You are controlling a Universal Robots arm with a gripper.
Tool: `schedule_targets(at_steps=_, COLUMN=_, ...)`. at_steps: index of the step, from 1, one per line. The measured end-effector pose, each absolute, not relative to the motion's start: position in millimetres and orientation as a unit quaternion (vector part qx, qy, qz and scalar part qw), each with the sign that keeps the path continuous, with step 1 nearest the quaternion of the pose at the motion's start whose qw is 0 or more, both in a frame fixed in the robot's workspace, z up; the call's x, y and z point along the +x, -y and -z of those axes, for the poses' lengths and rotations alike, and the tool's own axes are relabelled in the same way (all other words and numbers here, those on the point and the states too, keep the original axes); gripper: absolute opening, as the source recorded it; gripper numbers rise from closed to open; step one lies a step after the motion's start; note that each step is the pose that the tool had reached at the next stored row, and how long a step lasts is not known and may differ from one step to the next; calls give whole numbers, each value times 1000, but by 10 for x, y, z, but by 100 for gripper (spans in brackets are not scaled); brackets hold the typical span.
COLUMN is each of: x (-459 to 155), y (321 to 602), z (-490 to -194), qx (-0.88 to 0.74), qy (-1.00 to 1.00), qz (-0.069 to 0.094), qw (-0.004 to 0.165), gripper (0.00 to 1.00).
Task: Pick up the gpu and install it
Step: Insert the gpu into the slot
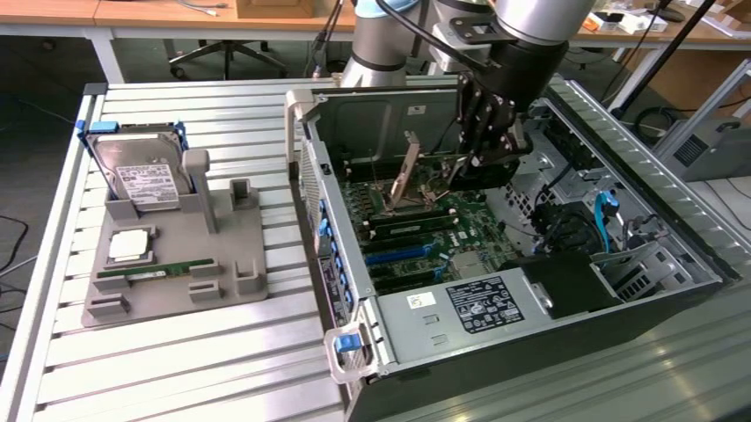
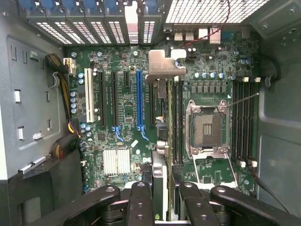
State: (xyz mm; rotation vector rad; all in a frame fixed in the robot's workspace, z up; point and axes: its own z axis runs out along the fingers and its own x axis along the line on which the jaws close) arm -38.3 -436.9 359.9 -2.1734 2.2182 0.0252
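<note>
Above the open case's motherboard (image 2: 127, 132), the tool (image 2: 162, 188) is gripping the gpu (image 2: 165, 94) edge-on, needing it squared over the blue slot (image 2: 139, 99) before pressing.

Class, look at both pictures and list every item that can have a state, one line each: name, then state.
gpu: held edge-on in the gripper, above the motherboard, not seated.
computer case: side panel off, interior exposed.
CPU socket: empty, retention frame raised.
blue expansion slot: empty.
hard drive: standing in the grey holder.
RAM stick: lying in the holder.
</note>
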Motion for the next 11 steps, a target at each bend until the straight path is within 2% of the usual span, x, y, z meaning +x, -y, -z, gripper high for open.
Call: schedule_targets(at_steps=11, x=-408, y=4372, z=-3595, qx=-700, qy=-714, qz=-8, qw=18, gripper=27)
